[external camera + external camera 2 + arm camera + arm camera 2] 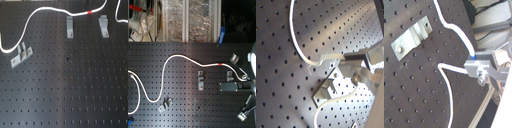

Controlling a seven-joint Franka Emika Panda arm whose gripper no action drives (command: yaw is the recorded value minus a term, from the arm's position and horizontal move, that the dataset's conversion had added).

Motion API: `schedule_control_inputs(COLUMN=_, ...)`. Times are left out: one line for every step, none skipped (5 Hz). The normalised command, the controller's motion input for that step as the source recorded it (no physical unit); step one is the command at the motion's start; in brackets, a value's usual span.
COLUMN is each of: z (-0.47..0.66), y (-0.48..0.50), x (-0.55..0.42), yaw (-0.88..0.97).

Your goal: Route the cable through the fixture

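The white cable (178, 58) runs from the second exterior view's left edge in a loop across the black perforated board to the right, with its red band (220, 65) near the right end. It also shows in the first exterior view (50, 10), with the band (90, 11) above two upright metal brackets (70, 26) (103, 25). My gripper (242, 82) is at the board's right side in the second exterior view, beside a bracket (230, 76). In both wrist views its fingertips (476, 65) (353, 60) are shut on the cable (454, 30) (298, 45). It is out of the first exterior view.
A third bracket (21, 55) lies at the first exterior view's left and shows in the second exterior view (164, 105). More metal parts are mounted on the gripper. One bracket (326, 90) sits close under the gripper. Clutter and foil (188, 20) lie behind the board.
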Motion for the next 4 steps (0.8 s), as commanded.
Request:
schedule_control_inputs(z=0.0, y=-0.003, x=-0.017, yaw=0.0)
schedule_control_inputs(z=0.05, y=-0.049, x=-0.244, yaw=0.0)
schedule_control_inputs(z=0.12, y=0.138, x=-0.383, yaw=0.0)
schedule_control_inputs(z=0.15, y=0.251, x=-0.431, yaw=0.03)
